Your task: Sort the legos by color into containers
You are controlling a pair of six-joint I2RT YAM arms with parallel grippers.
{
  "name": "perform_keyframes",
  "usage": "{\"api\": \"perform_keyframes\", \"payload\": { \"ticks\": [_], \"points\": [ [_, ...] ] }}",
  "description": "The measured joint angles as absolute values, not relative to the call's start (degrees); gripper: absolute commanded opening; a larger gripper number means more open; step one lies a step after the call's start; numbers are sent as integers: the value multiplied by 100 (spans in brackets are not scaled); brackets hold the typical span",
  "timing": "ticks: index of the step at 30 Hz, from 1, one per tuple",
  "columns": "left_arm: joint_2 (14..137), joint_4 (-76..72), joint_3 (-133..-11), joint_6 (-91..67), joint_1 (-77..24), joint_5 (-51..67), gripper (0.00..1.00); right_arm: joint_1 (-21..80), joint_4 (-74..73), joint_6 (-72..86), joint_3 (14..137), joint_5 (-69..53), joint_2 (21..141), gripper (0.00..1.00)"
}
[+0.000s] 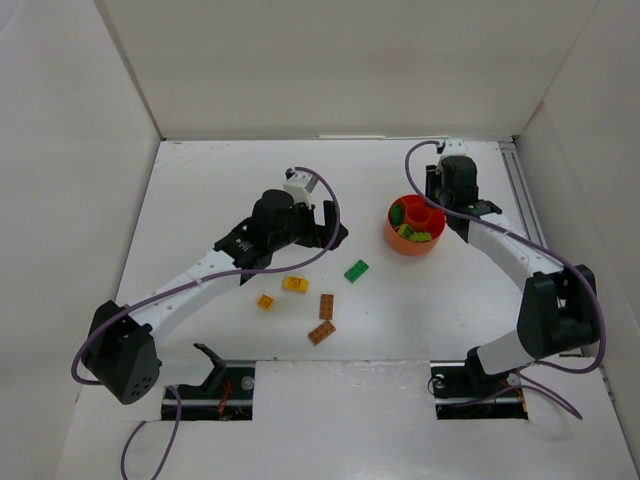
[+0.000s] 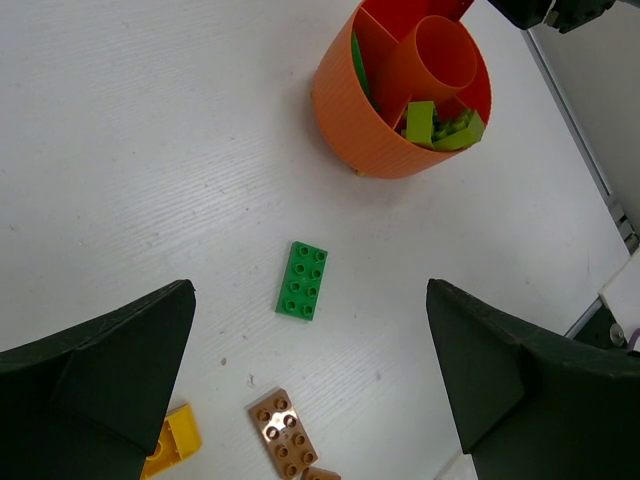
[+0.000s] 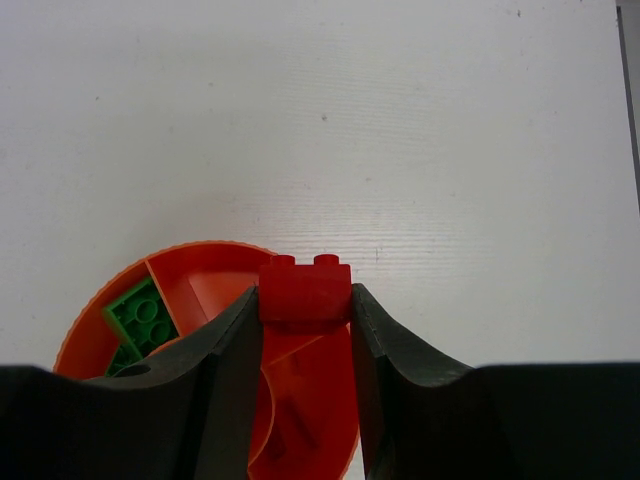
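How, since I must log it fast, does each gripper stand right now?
Left gripper: open, holding nothing.
Right gripper: shut on a red lego.

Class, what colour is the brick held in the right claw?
The brick is red, clearest in the right wrist view.

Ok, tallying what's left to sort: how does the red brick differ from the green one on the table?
The red brick is clamped in the right gripper over the rim of the bowl; the green brick lies loose on the table. Red shows two studs; green shows eight, so looks longer. Both are studded, neither yet in the bowl.
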State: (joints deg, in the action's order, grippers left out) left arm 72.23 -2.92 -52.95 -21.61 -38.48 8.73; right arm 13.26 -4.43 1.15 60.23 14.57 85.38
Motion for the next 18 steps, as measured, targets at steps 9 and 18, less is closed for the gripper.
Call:
{"api": "perform_keyframes", "payload": {
  "ticks": [9,18],
  "points": [
    [7203,-266,-5295,-2161,-3848,873,100,1326,-561,145,5911,1446,8202,20],
    [7111,-228,-5214,-2161,-3848,871,100,1396,-565,156,5913,1343,8036,14]
  ]
}}
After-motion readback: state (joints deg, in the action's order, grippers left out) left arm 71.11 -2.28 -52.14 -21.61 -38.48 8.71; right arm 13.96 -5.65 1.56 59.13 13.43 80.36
